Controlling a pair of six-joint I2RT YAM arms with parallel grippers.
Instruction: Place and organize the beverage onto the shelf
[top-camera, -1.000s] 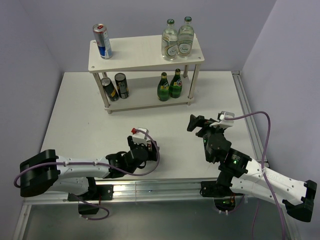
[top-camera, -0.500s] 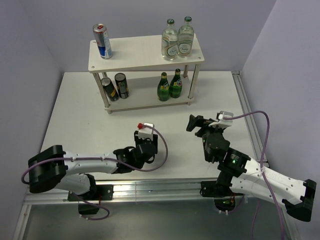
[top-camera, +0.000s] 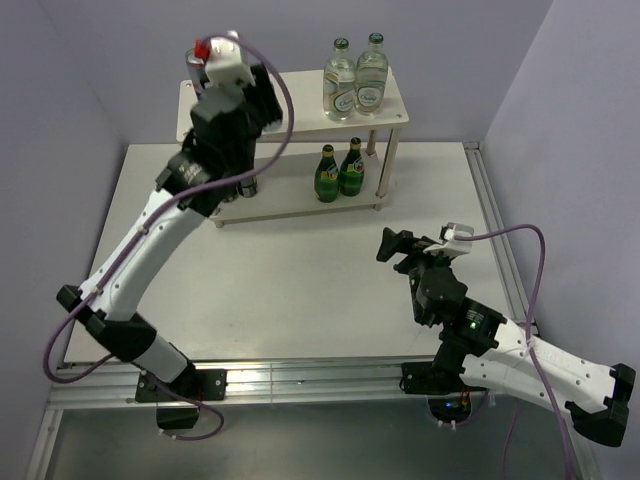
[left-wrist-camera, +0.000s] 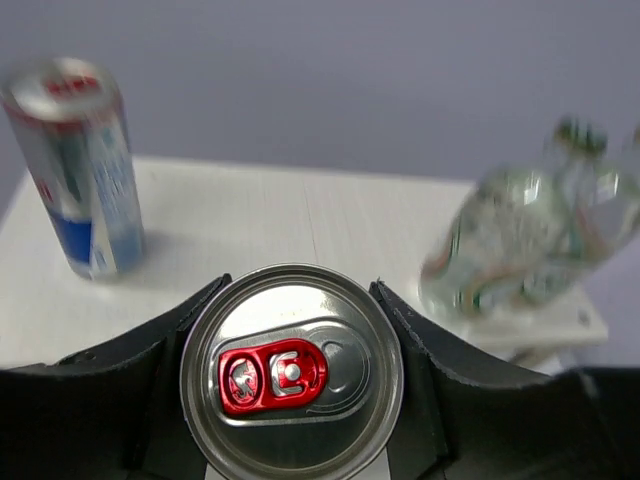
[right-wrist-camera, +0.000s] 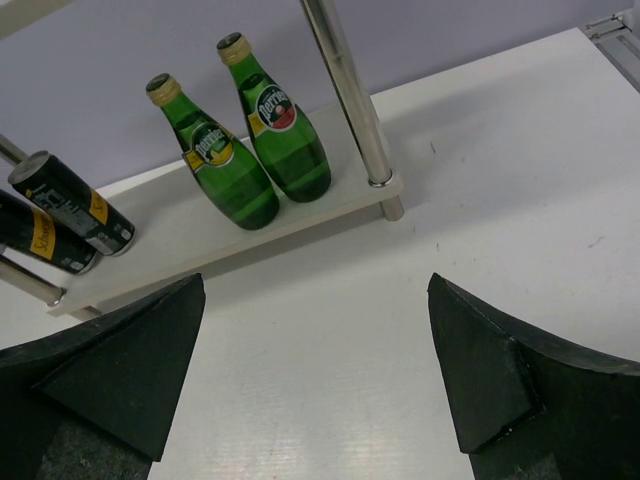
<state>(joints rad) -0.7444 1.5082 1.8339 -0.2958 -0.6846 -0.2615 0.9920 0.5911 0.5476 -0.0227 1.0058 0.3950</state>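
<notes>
Overhead view faces the whole table (top-camera: 300, 265); both wrist views closely face the shelf (left-wrist-camera: 330, 215).

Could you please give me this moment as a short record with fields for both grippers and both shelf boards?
left gripper: shut on held can, silver lid, red tab, at the top board
right gripper: open, empty, above the table
top board: silver-blue can at left, two clear bottles at right
lower board: two green bottles, two dark cans beside them
remaining: held can not yet released
</notes>
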